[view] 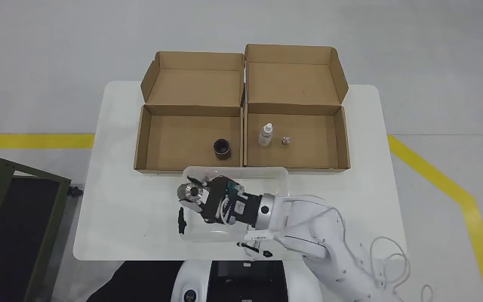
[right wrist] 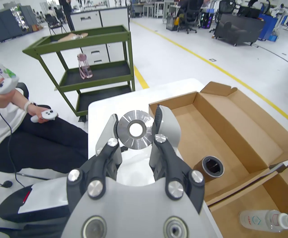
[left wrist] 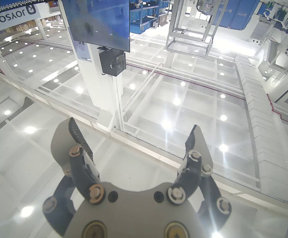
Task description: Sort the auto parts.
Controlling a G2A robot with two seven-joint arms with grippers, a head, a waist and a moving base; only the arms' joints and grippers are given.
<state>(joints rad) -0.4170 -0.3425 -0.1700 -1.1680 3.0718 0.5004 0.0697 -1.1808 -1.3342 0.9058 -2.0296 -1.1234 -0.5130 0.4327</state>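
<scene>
Seen from above, a white tabletop (view: pixel 121 226) stands on a grey floor (view: pixel 60 60) crossed by yellow lines (view: pixel 45 140). At its far side sits a cardboard box (view: pixel 173 140) with a dark sleeve (view: pixel 222 149) inside. Touching that box's side is a second box (view: pixel 324 140) holding a white bottle (view: pixel 266 135) and a small metal part (view: pixel 286 140). Just in front of the cardboard box lies a clear bin (view: pixel 249 169). Over the bin, the right gripper (view: pixel 190 193) clamps a metal disc (view: pixel 186 192).

In the left wrist view, the left gripper (left wrist: pixel 133 126) points up at a ceiling (left wrist: pixel 202 101) of lit panels. Its jaws are spread wide with nothing between them. A dark screen (left wrist: pixel 96 20) hangs on a column.

In the right wrist view, the right gripper pinches the disc by its rim, just beside the cardboard box. The bottle carries a label whose print is too small to read. A green cart (right wrist: pixel 90 56) stands on the floor, well apart from the cardboard box.
</scene>
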